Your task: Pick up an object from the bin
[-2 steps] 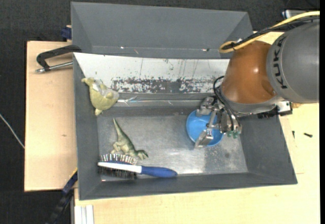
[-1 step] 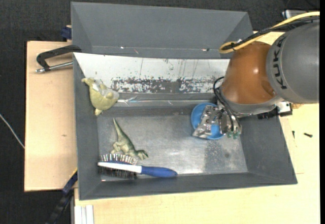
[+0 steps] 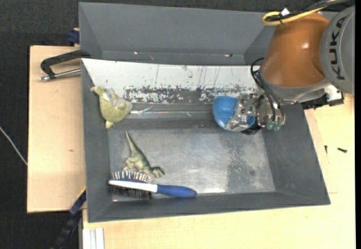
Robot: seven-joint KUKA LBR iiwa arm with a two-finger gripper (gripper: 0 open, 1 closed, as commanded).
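- Camera view: a grey metal bin point(image 3: 169, 30) is seen from above, with an arm under an orange cover point(image 3: 296, 53) reaching in from the right.
- The end effector point(image 3: 258, 115) is placed near the back right corner, just beside a round blue object point(image 3: 224, 109) at the back wall.
- Whether it is released or clenched cannot be told.
- A pale yellow-green toy point(image 3: 113, 108) is seen near the back left corner.
- A green toy dinosaur point(image 3: 138, 160) and a blue-handled brush point(image 3: 152, 187) are seen by the front left edge.

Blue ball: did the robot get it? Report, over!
Gripper beside blue ball, at back wall. Grasp unclear. Dinosaur and brush far left, not in the way.
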